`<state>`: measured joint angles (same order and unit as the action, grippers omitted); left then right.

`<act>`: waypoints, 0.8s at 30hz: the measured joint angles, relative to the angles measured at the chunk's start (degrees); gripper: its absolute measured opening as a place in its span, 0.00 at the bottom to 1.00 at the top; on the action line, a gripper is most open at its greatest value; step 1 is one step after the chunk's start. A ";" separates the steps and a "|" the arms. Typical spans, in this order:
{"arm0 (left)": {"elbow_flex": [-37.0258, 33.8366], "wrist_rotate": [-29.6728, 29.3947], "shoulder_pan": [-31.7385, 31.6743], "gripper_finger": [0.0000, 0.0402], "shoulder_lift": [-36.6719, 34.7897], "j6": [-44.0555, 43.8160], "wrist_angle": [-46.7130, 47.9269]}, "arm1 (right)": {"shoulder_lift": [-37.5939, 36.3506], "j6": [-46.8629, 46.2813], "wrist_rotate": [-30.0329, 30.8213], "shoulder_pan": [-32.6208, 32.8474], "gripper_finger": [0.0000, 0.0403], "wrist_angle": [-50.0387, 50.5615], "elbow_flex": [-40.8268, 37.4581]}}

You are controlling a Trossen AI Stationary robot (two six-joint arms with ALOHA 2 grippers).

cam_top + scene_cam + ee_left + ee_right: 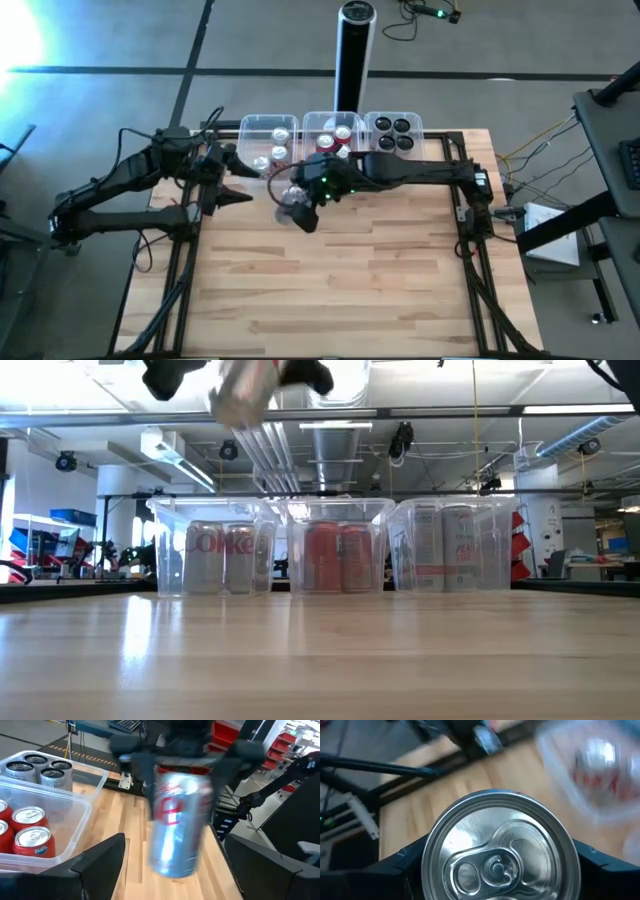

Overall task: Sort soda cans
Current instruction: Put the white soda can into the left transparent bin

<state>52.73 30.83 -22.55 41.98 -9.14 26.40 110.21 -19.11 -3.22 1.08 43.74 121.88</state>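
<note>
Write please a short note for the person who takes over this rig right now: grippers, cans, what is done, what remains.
Right gripper: shut on a silver soda can, held in the air in front of the tubs.
Left gripper: open, holds nothing, waits beside the left tub.
Sorted: silver cans in the left tub, red cans in the middle tub, dark-topped cans in the right tub.
Left: put the held can in a tub, probably the left one. No other loose cans show on the table.

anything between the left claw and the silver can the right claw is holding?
Nothing. In the left wrist view, only bare table separates the open left claw from the silver can held by the right claw.
</note>
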 joint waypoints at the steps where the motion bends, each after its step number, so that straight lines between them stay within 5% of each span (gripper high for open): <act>1: 0.00 0.07 0.00 0.81 0.02 -0.36 -0.23 | 0.01 0.48 -1.22 0.02 0.74 0.35 1.26; 24: 0.00 1.25 6.42 0.81 14.50 5.00 -9.29 | 0.59 -0.88 -4.16 -1.70 0.74 0.45 2.54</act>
<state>52.73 32.08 -16.12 56.48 -4.14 17.11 110.80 -19.99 -7.38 -0.63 44.19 124.42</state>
